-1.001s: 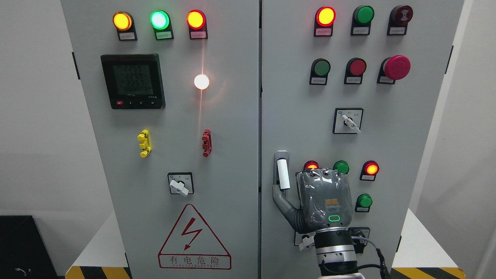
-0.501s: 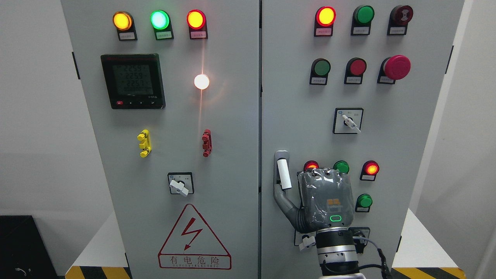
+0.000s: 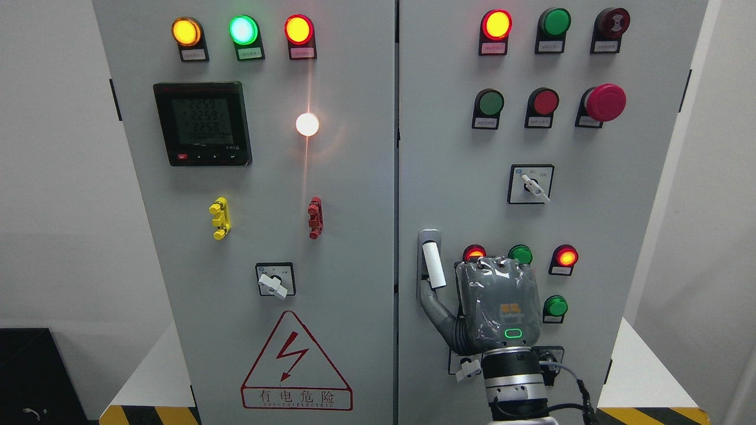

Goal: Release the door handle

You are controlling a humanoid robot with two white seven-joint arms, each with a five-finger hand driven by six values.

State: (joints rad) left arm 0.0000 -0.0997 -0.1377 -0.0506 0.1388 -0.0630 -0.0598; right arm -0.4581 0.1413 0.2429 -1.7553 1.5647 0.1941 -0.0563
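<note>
Right hand (image 3: 497,307) beside door handle (image 3: 433,265), fingertips hidden, perhaps curled

Grey right hand (image 3: 498,307), green ring light, silver wrist, black cable

Single head view, close, facing straight at control cabinet (image 3: 331,195); robot hand (image 3: 499,307) enters low right.

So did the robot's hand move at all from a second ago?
Yes, a little. The right hand has slid slightly rightward, still beside the white door handle; the red light above it looks about the same.
</note>
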